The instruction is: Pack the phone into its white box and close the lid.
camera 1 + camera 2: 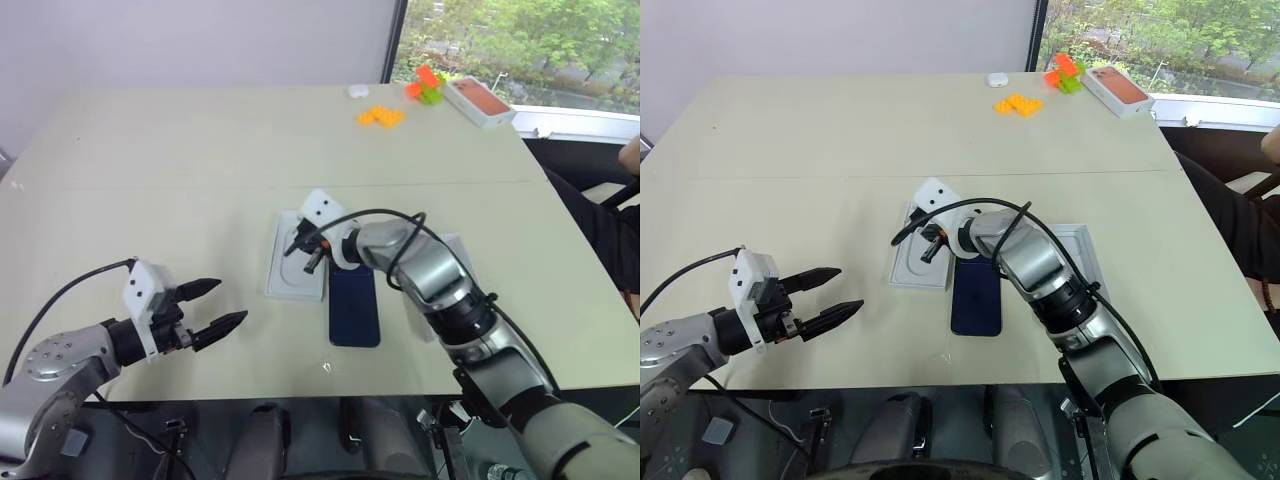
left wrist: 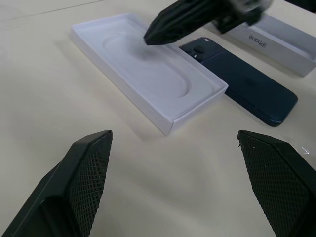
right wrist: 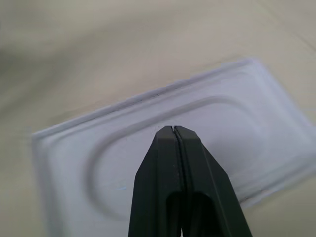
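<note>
While its jaws are pressed together, the right gripper hovers over the shallow white cardboard box at frame centre; the slim dark navy-blue phone lies just right of it on the table; the left gripper, lower left, has its jaws spread and empty.

Pretty even daylight here, coming in from the window at the far right, so the table looks bright with no harsh glare. Shadows are soft, just a faint one under my right gripper on the white box. My right wrist view is smeared with motion blur, box edges all fuzzy, though my pressed-together fingers stay sharp. Left wrist view is crisp in the middle; my own spread fingers look oversized near the lens. The phone has a mild sheen.
</note>
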Controlling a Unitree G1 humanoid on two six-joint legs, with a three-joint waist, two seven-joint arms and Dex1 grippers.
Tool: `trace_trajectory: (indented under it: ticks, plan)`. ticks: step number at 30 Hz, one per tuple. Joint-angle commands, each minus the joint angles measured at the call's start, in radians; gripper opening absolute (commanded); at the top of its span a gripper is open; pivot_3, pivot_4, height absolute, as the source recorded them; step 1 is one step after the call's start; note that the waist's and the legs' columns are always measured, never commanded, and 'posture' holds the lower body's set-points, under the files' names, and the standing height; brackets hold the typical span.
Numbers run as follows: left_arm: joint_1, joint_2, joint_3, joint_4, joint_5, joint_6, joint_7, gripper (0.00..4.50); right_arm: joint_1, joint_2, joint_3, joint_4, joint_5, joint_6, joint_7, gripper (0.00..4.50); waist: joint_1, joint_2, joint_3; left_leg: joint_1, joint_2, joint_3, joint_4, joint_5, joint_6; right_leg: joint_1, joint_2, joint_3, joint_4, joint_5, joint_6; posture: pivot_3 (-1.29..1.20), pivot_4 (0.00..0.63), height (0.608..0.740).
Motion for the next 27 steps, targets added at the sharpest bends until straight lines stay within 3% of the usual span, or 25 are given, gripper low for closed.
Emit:
trace_trajectory:
  ticks: [1, 5, 11, 18, 22, 27]
  plan:
    - [-0.008, -0.008, 0.006, -0.017, -0.002, -0.002, -0.002, 4.3, -0.044, 0.032, -0.026, 0.119, -0.038, -0.065, -0.042, 0.03, -0.001, 0.0, 0.0, 0.0, 0.0, 0.0, 0.0, 0.0, 0.0, 0.0, 0.0, 0.0, 0.0, 0.0, 0.0, 0.0, 0.15, 0.74]
    - [-0.004, -0.017, 0.009, -0.021, 0.002, -0.003, 0.001, 4.3, -0.054, 0.046, -0.004, 0.193, -0.056, -0.071, -0.029, 0.03, -0.001, 0.0, 0.0, -0.001, 0.0, 0.001, 0.0, 0.0, 0.0, -0.001, -0.001, 0.001, 0.0, 0.0, 0.0, 0.0, 0.15, 0.74]
    - [0.006, -0.027, 0.011, -0.028, 0.006, -0.004, 0.004, 4.3, -0.031, 0.036, 0.019, 0.13, -0.058, -0.05, 0.015, 0.03, -0.001, 0.0, 0.0, -0.001, 0.0, 0.001, 0.0, 0.0, 0.0, -0.001, -0.001, 0.0, 0.0, 0.0, 0.0, 0.0, 0.15, 0.74]
    - [0.005, -0.038, 0.019, -0.025, -0.004, 0.0, 0.012, 4.3, -0.013, 0.013, -0.098, -0.069, -0.017, -0.13, 0.015, 0.03, 0.0, 0.0, 0.0, -0.001, 0.0, 0.001, 0.0, 0.0, 0.0, -0.002, -0.001, 0.0, 0.002, 0.0, 0.0, 0.0, 0.15, 0.74]
    - [0.01, -0.042, 0.03, -0.023, -0.013, 0.007, 0.013, 4.3, 0.038, -0.037, -0.148, -0.219, 0.029, -0.129, 0.057, 0.03, 0.0, 0.0, 0.0, -0.001, 0.0, 0.0, 0.0, 0.0, 0.0, -0.002, -0.001, 0.0, 0.002, 0.0, 0.0, 0.0, 0.15, 0.74]
    - [0.0, -0.06, 0.039, -0.007, -0.013, 0.023, 0.051, 4.3, 0.19, -0.205, -0.2, -0.455, 0.111, -0.113, 0.169, 0.03, 0.007, 0.0, 0.0, -0.001, 0.0, 0.0, 0.0, 0.0, 0.0, -0.001, -0.002, 0.0, 0.002, 0.0, 0.0, 0.0, 0.15, 0.74]
